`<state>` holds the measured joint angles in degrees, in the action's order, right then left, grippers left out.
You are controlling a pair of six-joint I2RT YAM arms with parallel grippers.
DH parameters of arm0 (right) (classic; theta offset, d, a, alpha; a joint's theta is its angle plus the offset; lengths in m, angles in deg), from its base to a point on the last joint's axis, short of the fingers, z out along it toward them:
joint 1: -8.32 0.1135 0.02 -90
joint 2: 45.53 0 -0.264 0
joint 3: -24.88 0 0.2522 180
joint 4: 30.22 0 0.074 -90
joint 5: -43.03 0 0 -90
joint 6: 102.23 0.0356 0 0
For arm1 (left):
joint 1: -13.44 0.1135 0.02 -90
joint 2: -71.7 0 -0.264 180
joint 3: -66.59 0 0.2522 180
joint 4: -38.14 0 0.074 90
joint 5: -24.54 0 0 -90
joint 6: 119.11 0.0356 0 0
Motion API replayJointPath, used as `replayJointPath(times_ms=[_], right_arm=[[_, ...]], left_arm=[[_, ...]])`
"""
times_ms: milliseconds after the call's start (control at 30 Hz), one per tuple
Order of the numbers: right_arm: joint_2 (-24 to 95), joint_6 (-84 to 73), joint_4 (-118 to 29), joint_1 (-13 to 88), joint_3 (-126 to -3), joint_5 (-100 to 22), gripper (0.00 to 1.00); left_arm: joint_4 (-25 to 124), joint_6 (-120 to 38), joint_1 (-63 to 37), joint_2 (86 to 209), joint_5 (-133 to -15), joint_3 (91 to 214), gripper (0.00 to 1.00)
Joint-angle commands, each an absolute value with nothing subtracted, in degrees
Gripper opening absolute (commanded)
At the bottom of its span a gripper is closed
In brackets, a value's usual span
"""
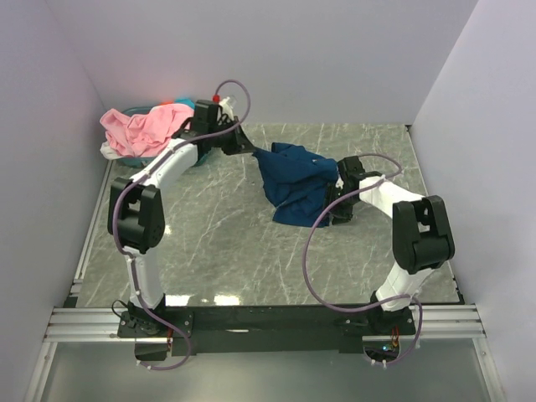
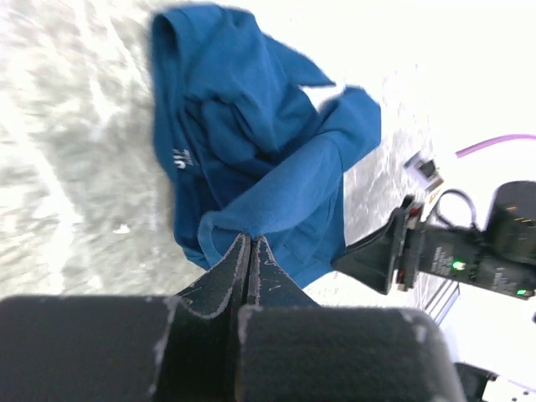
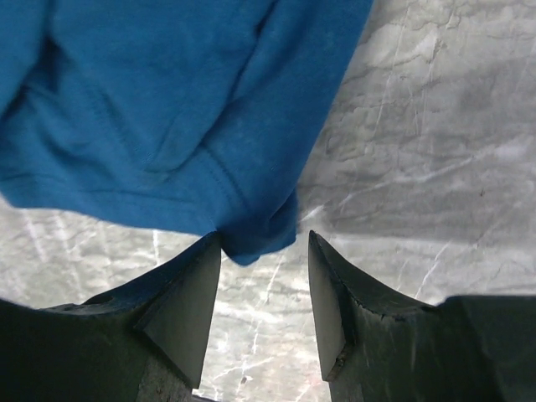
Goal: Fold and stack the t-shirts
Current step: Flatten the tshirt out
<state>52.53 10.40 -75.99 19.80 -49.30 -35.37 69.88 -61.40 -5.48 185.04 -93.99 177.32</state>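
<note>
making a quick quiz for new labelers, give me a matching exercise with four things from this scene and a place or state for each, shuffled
Things:
1. navy blue t-shirt
2. pink t-shirt
3. left gripper
4. right gripper

Place or state:
a. jaws open, a corner of blue cloth between them
b. heaped on the teal basket at the far left
c. shut, pinching an edge of blue cloth
d. bunched up between the two grippers

Pairs: 1-d, 2-b, 3-c, 4-a
</note>
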Motion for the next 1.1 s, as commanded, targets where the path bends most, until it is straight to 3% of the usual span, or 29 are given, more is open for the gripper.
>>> replayJointPath(times_ms=[0, 133, 233, 267, 367, 500, 1067], right_arm=[[54.13, 9.48, -74.39, 20.18, -51.98, -36.68, 0.53], [55.71, 9.30, -74.39, 20.18, -53.21, -36.33, 0.53], [56.68, 9.30, -74.30, 20.27, -53.74, -35.11, 0.47], [56.86, 9.13, -74.30, 20.27, -54.01, -34.75, 0.35], [56.86, 8.69, -74.83, 20.27, -54.53, -33.17, 0.16], [54.06, 7.19, -78.25, 19.83, -57.17, -35.01, 0.01], [37.35, -1.16, -103.04, 14.21, -83.71, -52.93, 0.00]], left_arm=[[67.81, -62.25, -4.31, 180.07, -93.41, 176.86, 0.00], [68.34, -62.07, -3.96, 179.19, -93.32, 176.16, 0.00], [68.16, -62.24, -3.44, 178.66, -92.97, 175.89, 0.00], [68.34, -62.33, -3.26, 178.57, -92.97, 175.98, 0.00], [69.39, -62.33, -2.12, 178.57, -92.44, 176.94, 0.00], [71.15, -62.59, 1.56, 177.88, -91.82, 179.66, 0.00], [76.86, -62.68, 16.95, 161.45, -92.61, 177.13, 0.00]])
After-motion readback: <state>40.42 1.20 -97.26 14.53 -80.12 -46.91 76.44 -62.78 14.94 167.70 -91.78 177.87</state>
